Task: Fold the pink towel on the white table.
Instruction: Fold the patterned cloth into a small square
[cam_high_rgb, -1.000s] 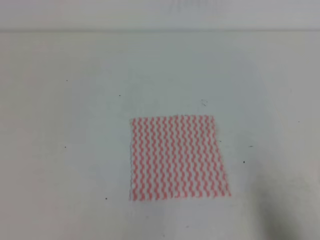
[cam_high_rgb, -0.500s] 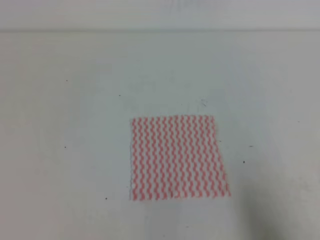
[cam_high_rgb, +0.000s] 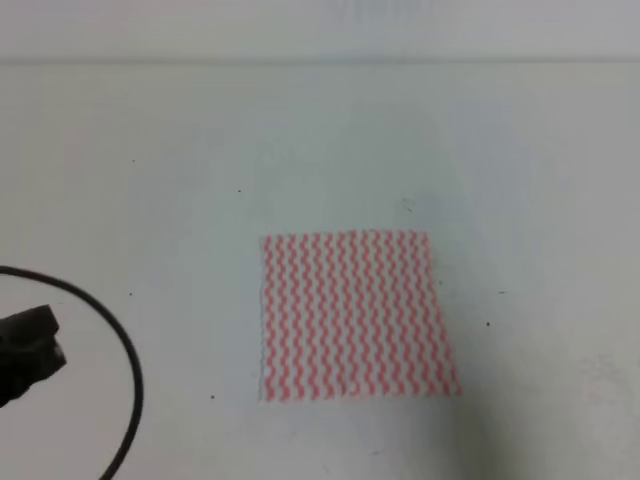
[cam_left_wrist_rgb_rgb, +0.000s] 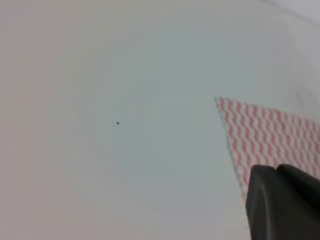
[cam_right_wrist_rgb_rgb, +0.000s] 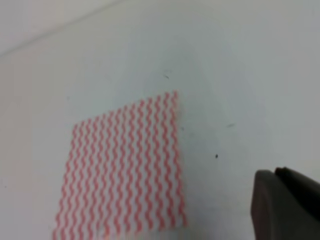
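We view the opening approach of the fold. The pink towel (cam_high_rgb: 355, 315) lies flat and fully spread on the white table (cam_high_rgb: 300, 130), just right of centre and toward the near edge in the high view, with no crease and no corner lifted, so we judge that no fold has been made.

The left gripper (cam_high_rgb: 28, 350) shows at the left margin of the high view, trailed by a looping black cable (cam_high_rgb: 125, 350); it sits well apart from the towel's left edge. From the left wrist we see only a dark part of the gripper body, with the towel's far left corner (cam_left_wrist_rgb_rgb: 220, 101) ahead. The right gripper (cam_right_wrist_rgb_rgb: 287, 202) appears only as a dark mass at the lower right of its own wrist view, off the towel's right edge.

We cannot tell how wide either pair of jaws stands.

The next move calls for bringing each gripper to a towel edge or corner and pinching the thin cloth off the surface.
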